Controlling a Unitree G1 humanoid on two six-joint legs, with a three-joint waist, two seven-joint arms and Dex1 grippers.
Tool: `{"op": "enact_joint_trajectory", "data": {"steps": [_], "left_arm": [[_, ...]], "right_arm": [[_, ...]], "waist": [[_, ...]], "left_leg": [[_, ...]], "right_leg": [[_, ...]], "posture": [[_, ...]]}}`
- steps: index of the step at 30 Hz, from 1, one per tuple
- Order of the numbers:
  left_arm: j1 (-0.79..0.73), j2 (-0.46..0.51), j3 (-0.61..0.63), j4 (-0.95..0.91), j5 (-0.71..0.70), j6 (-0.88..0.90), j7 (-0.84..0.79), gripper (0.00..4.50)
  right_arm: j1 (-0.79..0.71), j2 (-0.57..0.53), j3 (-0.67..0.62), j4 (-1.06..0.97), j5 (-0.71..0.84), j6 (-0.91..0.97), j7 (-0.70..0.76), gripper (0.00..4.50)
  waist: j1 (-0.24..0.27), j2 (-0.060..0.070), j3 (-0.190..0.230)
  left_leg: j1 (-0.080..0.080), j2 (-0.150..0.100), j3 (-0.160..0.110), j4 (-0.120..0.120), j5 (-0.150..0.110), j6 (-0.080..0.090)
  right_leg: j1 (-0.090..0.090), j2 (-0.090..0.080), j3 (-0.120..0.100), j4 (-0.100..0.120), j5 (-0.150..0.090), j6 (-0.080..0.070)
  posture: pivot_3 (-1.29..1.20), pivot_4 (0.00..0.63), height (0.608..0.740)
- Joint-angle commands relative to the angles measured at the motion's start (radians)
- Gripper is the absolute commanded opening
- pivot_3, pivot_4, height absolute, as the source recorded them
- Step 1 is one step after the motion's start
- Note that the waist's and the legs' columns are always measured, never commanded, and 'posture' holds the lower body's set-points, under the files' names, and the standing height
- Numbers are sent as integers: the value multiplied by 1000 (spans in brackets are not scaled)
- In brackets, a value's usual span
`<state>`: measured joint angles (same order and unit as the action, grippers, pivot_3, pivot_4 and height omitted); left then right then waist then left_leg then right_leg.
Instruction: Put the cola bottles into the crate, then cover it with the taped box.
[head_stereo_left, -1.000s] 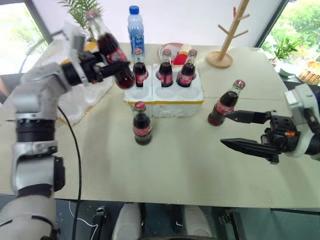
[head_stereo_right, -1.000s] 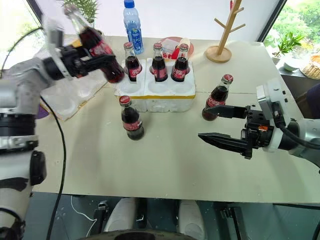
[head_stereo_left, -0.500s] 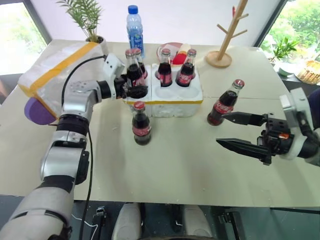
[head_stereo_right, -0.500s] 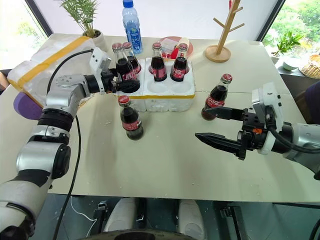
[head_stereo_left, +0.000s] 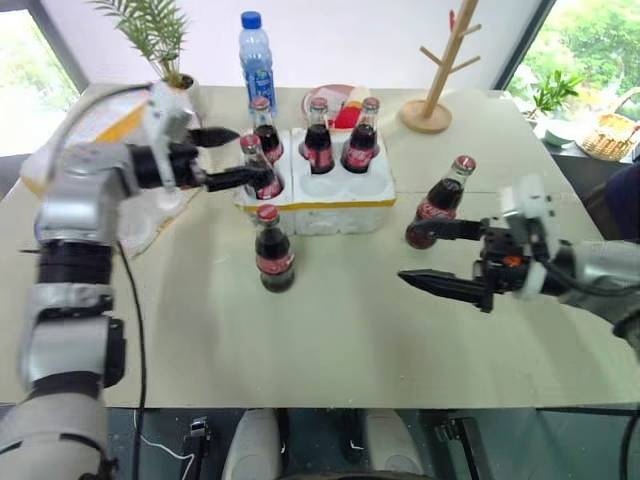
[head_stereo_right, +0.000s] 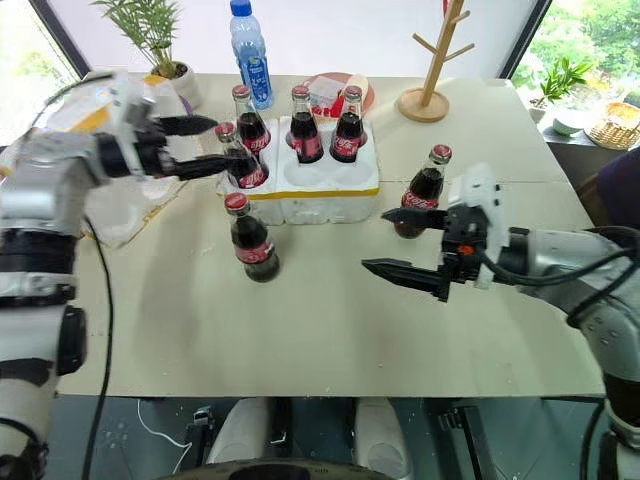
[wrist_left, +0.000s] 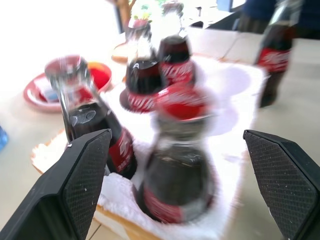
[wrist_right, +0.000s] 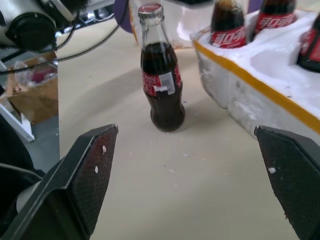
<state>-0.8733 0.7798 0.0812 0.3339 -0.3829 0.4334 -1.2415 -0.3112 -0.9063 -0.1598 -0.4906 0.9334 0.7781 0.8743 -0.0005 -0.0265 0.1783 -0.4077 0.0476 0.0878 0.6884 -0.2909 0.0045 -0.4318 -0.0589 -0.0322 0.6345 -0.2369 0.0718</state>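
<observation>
White foam crate (head_stereo_left: 340, 195) sits mid-table with four cola bottles in its holes; the one in the near-left hole (head_stereo_left: 258, 168) leans a little. My left gripper (head_stereo_left: 226, 157) has its fingers spread wide on either side of that bottle, gripping nothing. Two more stand on the table, one just in front of the crate (head_stereo_left: 273, 249), one to its right (head_stereo_left: 436, 203). My right gripper (head_stereo_left: 425, 254) hangs near that one, fingers wide apart and empty. Taped box (head_stereo_left: 95, 125) lies behind my left arm.
</observation>
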Motion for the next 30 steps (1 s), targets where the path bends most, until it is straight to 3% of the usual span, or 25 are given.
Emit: {"op": "enact_joint_trajectory", "data": {"steps": [1,5,14,30], "left_arm": [[119,175,108,-239,-148,188,-125,4433],[321,297,199,-427,-238,285,-160,4433],[623,318,341,-619,-279,296,-100,4433],[648,337,346,-630,-318,281,-53,4433]], "right_arm": [[-105,94,141,61,-93,-47,14,4500],[-220,225,270,172,-209,-78,0,4500],[-350,466,416,346,-362,-100,-29,4500],[-447,726,494,626,-565,-198,-74,4500]], "waist": [[-20,0,0],[-14,1,0],[12,1,0],[-17,1,0]], "left_leg": [[0,1,0,0,0,0],[1,2,1,0,0,-1],[-1,1,2,0,1,-1],[0,0,3,0,1,-3]], "right_leg": [[0,0,0,0,0,0],[-1,0,1,2,0,-1],[-4,-2,0,6,-1,-1],[-8,-1,1,13,-2,-4]], "posture": [[0,150,740],[0,150,740],[0,150,740],[0,150,740]]}}
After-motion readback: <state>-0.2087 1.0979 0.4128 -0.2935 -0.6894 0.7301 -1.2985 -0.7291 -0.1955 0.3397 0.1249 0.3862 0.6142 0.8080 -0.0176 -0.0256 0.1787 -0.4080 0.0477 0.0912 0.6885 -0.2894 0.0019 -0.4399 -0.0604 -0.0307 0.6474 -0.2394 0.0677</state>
